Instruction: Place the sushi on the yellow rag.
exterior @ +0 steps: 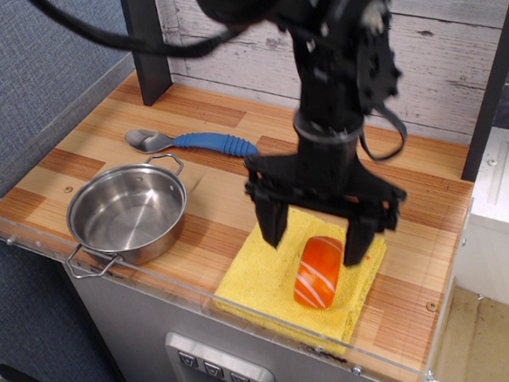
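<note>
At lower centre of the frame, I see the sushi point(319, 271) lying flat on the yellow rag point(254, 278), toward the rag's right half, long axis roughly vertical in the picture. Directly above it, the gripper point(315, 239) hangs with its jaws spread wide, one finger on each side of the sushi, neither touching it. I read the rag as resting on the wooden tabletop point(85, 142) near the front edge, behind the clear plastic guard point(157, 290). Left of centre, well apart from the rag, stands a steel pot point(128, 213). Beyond the pot, toward the upper left, lies a blue-handled spoon point(192, 141).
</note>
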Motion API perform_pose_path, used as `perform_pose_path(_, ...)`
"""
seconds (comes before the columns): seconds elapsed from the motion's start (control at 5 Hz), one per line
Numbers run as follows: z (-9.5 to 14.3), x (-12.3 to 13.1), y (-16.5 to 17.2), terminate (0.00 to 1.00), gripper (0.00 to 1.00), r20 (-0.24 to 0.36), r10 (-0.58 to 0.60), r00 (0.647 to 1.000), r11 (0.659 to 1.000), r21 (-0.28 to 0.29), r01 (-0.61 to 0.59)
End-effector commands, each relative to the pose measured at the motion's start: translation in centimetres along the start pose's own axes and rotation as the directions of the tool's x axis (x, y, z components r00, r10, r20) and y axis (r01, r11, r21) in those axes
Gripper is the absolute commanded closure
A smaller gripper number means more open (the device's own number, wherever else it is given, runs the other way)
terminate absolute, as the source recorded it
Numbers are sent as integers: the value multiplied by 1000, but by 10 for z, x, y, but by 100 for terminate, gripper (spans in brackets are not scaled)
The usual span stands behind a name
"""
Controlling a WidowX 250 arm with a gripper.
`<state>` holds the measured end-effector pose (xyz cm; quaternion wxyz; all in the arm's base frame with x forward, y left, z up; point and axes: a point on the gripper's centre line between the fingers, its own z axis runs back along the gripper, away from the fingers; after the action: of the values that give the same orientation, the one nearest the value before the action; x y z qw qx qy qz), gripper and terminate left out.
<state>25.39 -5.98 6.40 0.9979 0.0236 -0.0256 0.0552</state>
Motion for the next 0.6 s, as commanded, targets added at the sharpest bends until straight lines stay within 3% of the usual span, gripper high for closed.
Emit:
perform_pose_path(0.0,43,-9,58,0,0,61,50,997,998,19,-52)
perform_pose_path(0.4,71,3,92,0,0,112,150,982,989,-10,-149)
